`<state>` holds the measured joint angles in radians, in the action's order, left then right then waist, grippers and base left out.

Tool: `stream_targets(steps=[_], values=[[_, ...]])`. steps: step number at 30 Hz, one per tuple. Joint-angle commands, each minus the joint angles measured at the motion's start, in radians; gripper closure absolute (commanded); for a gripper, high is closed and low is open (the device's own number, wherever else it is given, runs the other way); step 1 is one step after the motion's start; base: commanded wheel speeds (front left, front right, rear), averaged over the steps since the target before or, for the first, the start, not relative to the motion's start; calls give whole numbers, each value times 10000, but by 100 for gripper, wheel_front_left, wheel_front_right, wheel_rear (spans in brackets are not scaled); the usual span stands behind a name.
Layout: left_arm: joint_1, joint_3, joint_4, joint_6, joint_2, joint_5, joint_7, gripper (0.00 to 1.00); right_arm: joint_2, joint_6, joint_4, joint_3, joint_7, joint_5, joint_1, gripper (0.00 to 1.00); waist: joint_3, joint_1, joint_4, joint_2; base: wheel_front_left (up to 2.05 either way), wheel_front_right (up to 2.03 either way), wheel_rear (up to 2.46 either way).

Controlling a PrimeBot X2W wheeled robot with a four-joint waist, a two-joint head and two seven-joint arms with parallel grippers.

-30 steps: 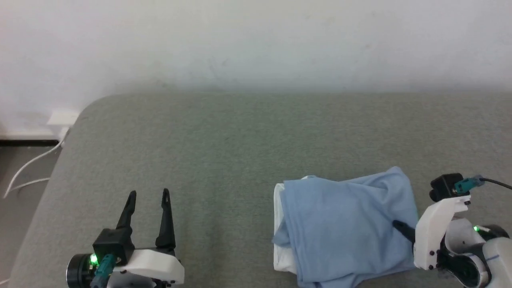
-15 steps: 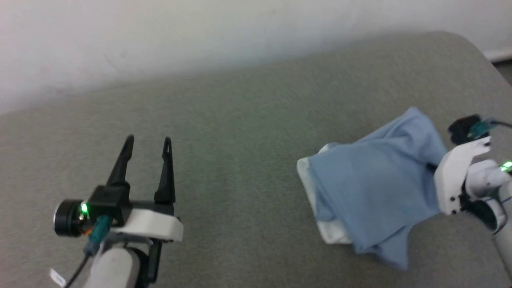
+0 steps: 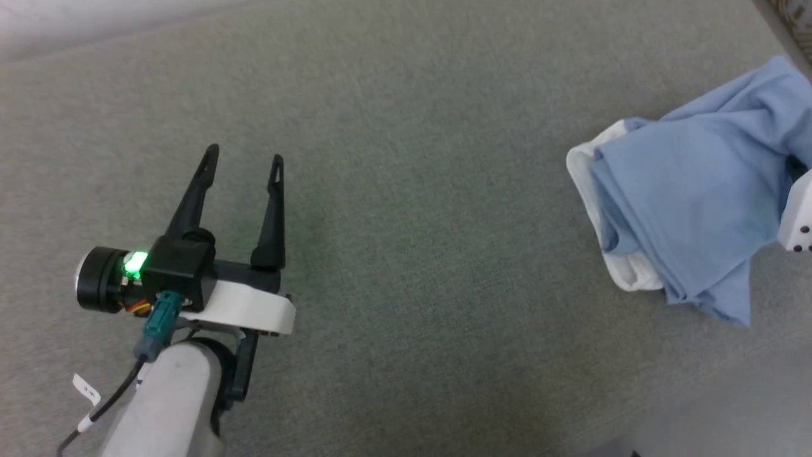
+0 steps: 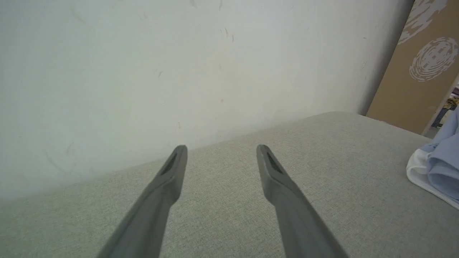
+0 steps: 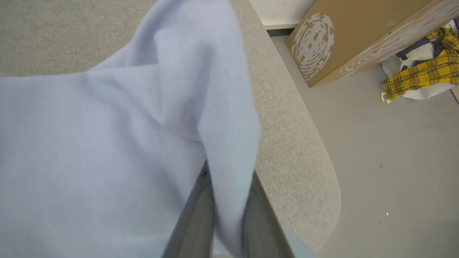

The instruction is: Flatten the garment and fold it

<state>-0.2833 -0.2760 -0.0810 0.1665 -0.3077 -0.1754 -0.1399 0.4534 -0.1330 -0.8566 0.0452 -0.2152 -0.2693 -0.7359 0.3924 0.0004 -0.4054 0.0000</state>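
Observation:
The garment [image 3: 691,197] is a light blue shirt with white trim, lying bunched and partly folded at the right of the grey-green padded surface [image 3: 412,190]. In the right wrist view my right gripper [image 5: 229,179] is shut on a fold of the garment [image 5: 107,143], and the cloth hides its fingertips. The head view cuts off its white housing [image 3: 800,212] at the right edge, against the garment. Far to the left, my left gripper [image 3: 245,152] is open and holds nothing. From the left wrist view the left gripper [image 4: 221,147] points at the wall, with the garment [image 4: 439,168] at the right edge.
A white wall [image 4: 143,71] runs along the far side of the surface. The rounded right end of the surface [image 5: 297,150] lies just beside the garment. Beyond it are the floor [image 5: 394,161], a cardboard box [image 5: 358,36] and a yellow plaid cloth [image 5: 419,75].
The head camera has swung and tilted down, so the wall has almost left its view and the garment has shifted to the right edge. My right gripper stays shut on the garment. The left stays open.

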Motion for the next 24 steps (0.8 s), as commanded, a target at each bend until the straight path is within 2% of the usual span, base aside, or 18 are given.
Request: stream_targets(steps=[1, 2, 5, 9, 13, 18, 22, 24], values=[[-154, -14, 0, -43, -30, 52, -11, 0, -145, 23, -291, -184, 359, 196, -248, 55, 629, -4, -229, 0, 0, 0, 0], [-167, -29, 23, -33, -6, 42, -26, 0, -223, 23, -581, -307, 572, 334, -325, 0, 626, -4, -156, 0, 0, 0, 0], [-146, 7, 178, -3, 50, -62, -159, 0, -392, 23, -1344, -567, 1178, 725, -461, 0, 489, -4, 18, 0, 0, 0, 0], [0, 39, 332, 25, 185, -269, -309, 0, -284, 23, -1910, -867, 1891, 1142, -437, 0, 215, -4, 162, 0, 0, 0, 0], [486, 100, 588, 146, 384, -550, -574, 0, -90, 23, -2431, -1017, 3093, 2171, -7, 0, -609, -4, 293, 0, 0, 0, 0], [1125, 200, 828, 321, 671, -862, -847, 0, -147, 23, -2365, -1208, 4223, 2778, 984, 0, -1560, -4, 667, 0, 0, 0, 0], [1504, 283, 936, 427, 792, -1014, -949, 0, -561, 23, -1936, -1147, 4528, 2883, 1727, 0, -2039, -4, 970, 0, 0, 0, 0], [1737, 375, 972, 494, 857, -1133, -1000, 0, -1015, 23, -1432, -971, 4629, 2855, 2183, 0, -2261, -4, 1181, 0, 0, 0, 0]])
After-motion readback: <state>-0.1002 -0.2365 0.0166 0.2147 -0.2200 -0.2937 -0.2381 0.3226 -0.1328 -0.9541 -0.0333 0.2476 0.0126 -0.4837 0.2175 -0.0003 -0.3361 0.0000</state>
